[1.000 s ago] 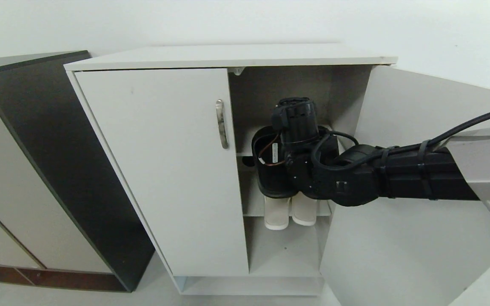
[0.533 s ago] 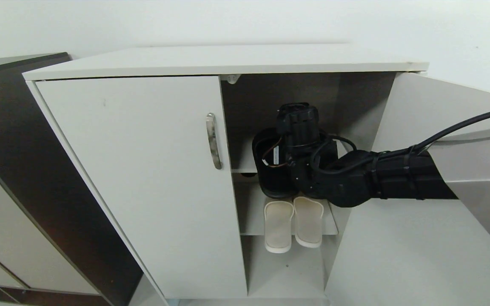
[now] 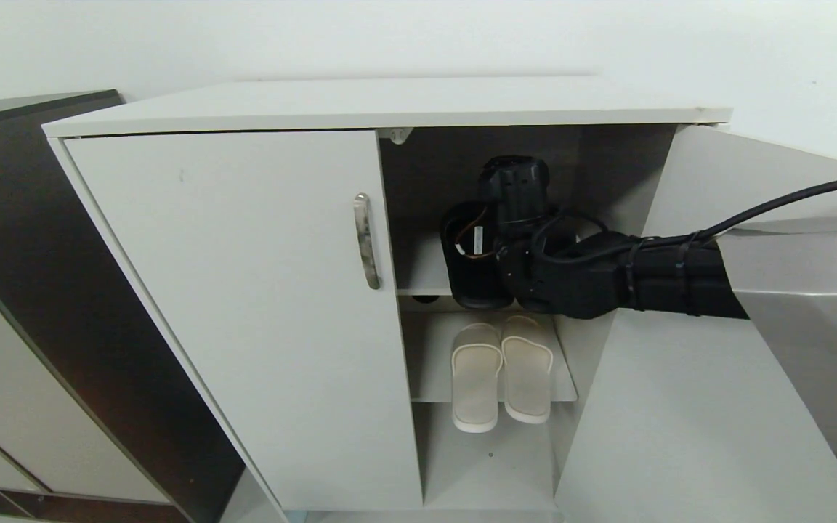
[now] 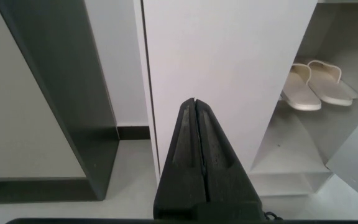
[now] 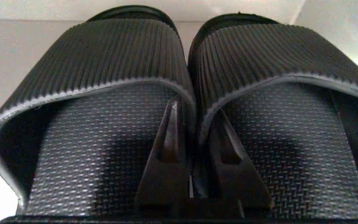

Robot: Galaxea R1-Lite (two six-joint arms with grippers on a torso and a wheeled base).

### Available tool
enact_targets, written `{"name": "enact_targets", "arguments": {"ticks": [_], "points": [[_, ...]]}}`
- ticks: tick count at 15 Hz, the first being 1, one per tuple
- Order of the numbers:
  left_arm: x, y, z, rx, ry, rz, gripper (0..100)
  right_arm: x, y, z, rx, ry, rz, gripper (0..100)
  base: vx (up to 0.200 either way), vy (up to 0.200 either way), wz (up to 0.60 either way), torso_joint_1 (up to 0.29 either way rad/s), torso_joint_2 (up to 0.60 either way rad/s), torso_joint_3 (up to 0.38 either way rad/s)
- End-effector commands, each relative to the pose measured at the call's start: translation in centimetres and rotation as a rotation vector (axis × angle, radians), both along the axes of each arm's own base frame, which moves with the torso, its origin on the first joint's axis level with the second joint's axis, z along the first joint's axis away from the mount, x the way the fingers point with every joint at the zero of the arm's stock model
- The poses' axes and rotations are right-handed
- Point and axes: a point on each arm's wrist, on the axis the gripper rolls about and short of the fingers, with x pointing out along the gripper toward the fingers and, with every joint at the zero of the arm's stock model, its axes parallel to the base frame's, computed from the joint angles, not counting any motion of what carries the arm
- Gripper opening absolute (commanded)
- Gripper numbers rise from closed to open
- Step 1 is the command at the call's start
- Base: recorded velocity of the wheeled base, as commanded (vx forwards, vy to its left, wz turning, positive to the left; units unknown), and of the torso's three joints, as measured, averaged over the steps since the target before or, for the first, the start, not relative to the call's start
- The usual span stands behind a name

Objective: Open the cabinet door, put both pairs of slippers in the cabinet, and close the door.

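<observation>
Right door (image 3: 680, 407) of the cabinet (image 3: 382, 98) is swung wide open. Left door (image 3: 244, 305) is shut, with its metal handle (image 3: 365, 240) at the inner edge.

Right arm (image 3: 607, 283) reaches in through the open side at upper-shelf height. Right gripper (image 5: 196, 134) is clamped on the black slippers (image 3: 462, 280). In the right wrist view its two fingers (image 5: 169, 155) sit in the two foot openings and pinch the pair's touching inner walls together under the ribbed straps (image 5: 110, 68). The pair is side by side, toes pointing into the cabinet and heel ends at the front edge of the upper shelf (image 3: 422, 272). I can't tell if the soles are resting on the shelf.

White slippers (image 3: 476, 378) are on the middle shelf (image 3: 429, 363), directly below the black pair. They lie side by side, touching, toes inward, and the heels overhang the shelf front a little.

Left gripper (image 4: 194, 102) has its fingers pressed together with nothing between them. It hangs in front of the shut left door, apart from it. The white pair (image 4: 319, 87) shows off to one side in the left wrist view.

A dark-sided cabinet (image 3: 41, 240) stands just beside the white one, on the robot's left.
</observation>
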Motion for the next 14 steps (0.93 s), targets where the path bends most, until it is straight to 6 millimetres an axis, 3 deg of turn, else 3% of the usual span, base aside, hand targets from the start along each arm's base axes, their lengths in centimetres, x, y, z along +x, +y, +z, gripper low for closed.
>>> {"name": "enact_targets", "arguments": {"ticks": [1,3,9,10,14], "points": [[0.0,0.0,0.0,-0.001,0.001,0.0,0,1.1,0.0,-0.1,0.005,-0.002,-0.014,0,0.0,0.0,0.0,0.0,0.0,0.0],[0.0,0.0,0.0,-0.001,0.001,0.0,0,1.4,0.1,-1.1,-0.024,0.034,-0.016,0,0.0,0.0,0.0,0.0,0.0,0.0],[0.0,0.0,0.0,-0.001,0.001,0.0,0,1.5,0.2,-1.5,-0.024,0.04,-0.015,0,0.0,0.0,0.0,0.0,0.0,0.0],[0.0,0.0,0.0,-0.001,0.001,0.0,0,1.5,0.2,-1.5,-0.024,0.04,-0.015,100,0.0,0.0,0.0,0.0,0.0,0.0],[0.0,0.0,0.0,-0.002,0.001,0.0,0,1.0,0.3,-0.6,-0.011,0.024,-0.01,100,0.0,0.0,0.0,0.0,0.0,0.0]]}}
